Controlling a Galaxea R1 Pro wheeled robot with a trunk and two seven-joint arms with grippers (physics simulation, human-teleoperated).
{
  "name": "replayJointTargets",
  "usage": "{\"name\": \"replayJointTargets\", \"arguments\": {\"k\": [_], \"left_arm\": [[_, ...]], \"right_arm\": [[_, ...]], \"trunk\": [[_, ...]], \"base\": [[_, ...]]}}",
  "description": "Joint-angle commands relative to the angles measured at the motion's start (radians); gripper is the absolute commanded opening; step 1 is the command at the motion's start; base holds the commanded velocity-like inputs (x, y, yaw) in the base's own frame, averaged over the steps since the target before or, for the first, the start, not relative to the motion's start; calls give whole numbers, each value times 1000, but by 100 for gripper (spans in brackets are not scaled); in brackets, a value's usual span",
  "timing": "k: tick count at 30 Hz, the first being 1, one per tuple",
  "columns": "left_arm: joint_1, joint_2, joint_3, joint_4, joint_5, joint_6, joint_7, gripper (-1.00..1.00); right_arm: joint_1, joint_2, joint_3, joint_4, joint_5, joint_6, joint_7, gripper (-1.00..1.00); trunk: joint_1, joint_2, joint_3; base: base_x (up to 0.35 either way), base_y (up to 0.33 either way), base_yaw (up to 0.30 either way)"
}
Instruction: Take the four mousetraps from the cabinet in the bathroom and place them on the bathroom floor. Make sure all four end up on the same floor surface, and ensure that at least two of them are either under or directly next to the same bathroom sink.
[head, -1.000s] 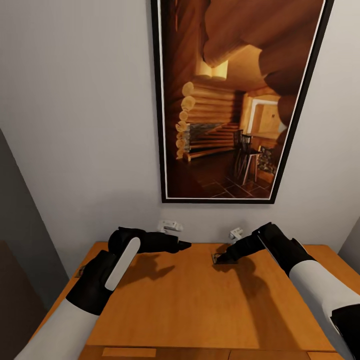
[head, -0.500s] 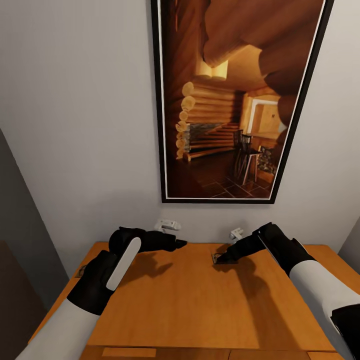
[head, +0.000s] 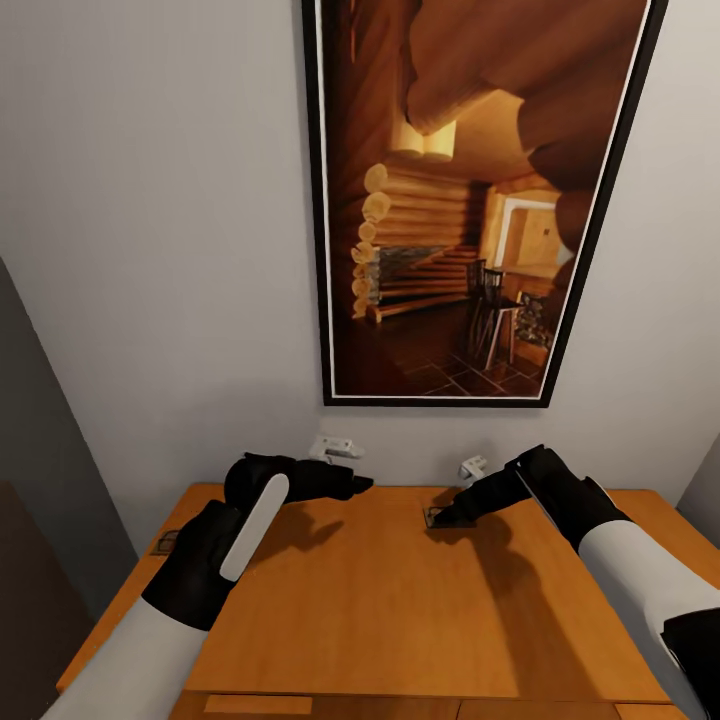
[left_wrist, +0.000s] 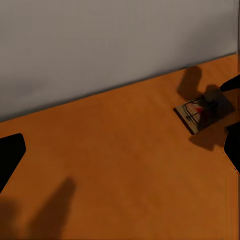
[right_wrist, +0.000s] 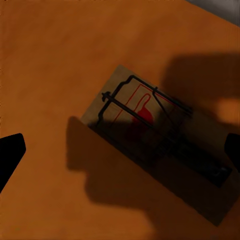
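on the cabinet (head: 400, 610) top, the right gripper (head: 437, 519) hangs wide apart over a mousetrap (right_wrist: 150, 137), the left gripper (head: 358, 485) likewise spread.

Left arm — reaching forward, bent at the elbow, black wrist level | left gripper (head: 352, 485) pointing toward the middle, its opening not readable | right arm — stretched in from the right, forearm angled down | right gripper (head: 440, 519) low, fingertips (right_wrist: 9, 152) spread wide at the wrist view's edges
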Motion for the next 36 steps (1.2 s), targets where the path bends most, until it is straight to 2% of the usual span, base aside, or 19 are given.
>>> {"name": "replayJointTargets", "arguments": {"k": [1,9,26,36], "left_arm": [[-1,-5,0,0,2,4,4,100],[-1,-39,-3,1,1,5,10,100],[-1,-46,-5,6,-4,6,31,100],[-1,-47,-5,7,-4,6,51,100]], "right_arm": [[-1,-1,1,-2,10,2,7,100],[-1,-2,1,-1,8,9,3,100],[-1,-1,1,0,9,47,-4,100],[-1,-1,1,0,9,49,-4,100]], "trunk": [[0,-1,-1],[0,-1,-1],[0,-1,-1],[38,-71,-33]], "base": [[0,0,0],[0,0,0],[0,0,0],[0,0,0]]}}
